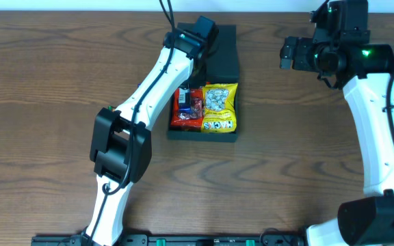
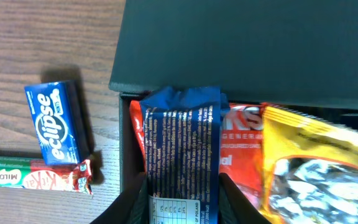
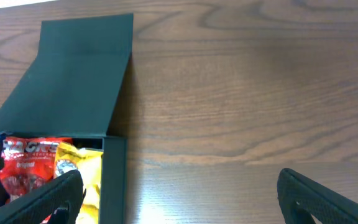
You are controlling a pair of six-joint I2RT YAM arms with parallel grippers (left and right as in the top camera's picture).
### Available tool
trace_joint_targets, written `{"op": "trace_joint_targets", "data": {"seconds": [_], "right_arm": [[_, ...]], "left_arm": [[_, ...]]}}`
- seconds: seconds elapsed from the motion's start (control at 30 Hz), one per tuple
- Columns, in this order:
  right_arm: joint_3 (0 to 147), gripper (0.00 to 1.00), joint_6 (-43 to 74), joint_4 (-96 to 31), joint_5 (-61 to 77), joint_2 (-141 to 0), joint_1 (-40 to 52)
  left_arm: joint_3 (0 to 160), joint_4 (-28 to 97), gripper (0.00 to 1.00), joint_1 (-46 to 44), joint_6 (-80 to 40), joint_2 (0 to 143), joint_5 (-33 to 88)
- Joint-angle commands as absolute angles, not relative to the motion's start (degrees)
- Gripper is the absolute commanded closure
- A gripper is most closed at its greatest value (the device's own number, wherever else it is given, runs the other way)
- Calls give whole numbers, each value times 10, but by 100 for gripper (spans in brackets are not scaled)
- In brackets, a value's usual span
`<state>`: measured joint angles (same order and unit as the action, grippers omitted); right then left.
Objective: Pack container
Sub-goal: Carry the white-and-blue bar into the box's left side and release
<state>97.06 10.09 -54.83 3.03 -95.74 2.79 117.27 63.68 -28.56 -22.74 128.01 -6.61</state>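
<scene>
Container [image 1: 224,58], lying open at mid-table and nearly filled, could be overhung by the blue packet [image 2: 182,130] clamped in the left gripper [image 2: 182,208] if released askew; the right gripper [image 3: 179,199] is held wide, empty.

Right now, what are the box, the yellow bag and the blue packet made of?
Box: probably cardboard, matte dark; flat panels, crisp folded edges.
Yellow bag: looks like glossy plastic film; shiny wrinkles catching light.
Blue packet: thin printed wrapper, plastic or foil, can't tell; crumpled top, pinched in the left gripper.
</scene>
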Motion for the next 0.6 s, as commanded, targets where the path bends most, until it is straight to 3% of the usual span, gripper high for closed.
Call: {"op": "trace_joint_targets", "data": {"seconds": [0.0, 0.43, 0.5, 0.57], "right_arm": [[972, 1, 106, -554, 28, -959, 23], [972, 1, 106, -564, 28, -959, 23], [972, 1, 106, -566, 28, -959, 23], [972, 1, 106, -568, 28, -959, 23]], "left_arm": [[1155, 630, 94, -285, -236, 1291, -83], [1118, 620, 94, -284, -236, 1291, -111], [1118, 619, 86, -284, -236, 1291, -111], [1118, 618, 67, -284, -236, 1291, -111]]}}
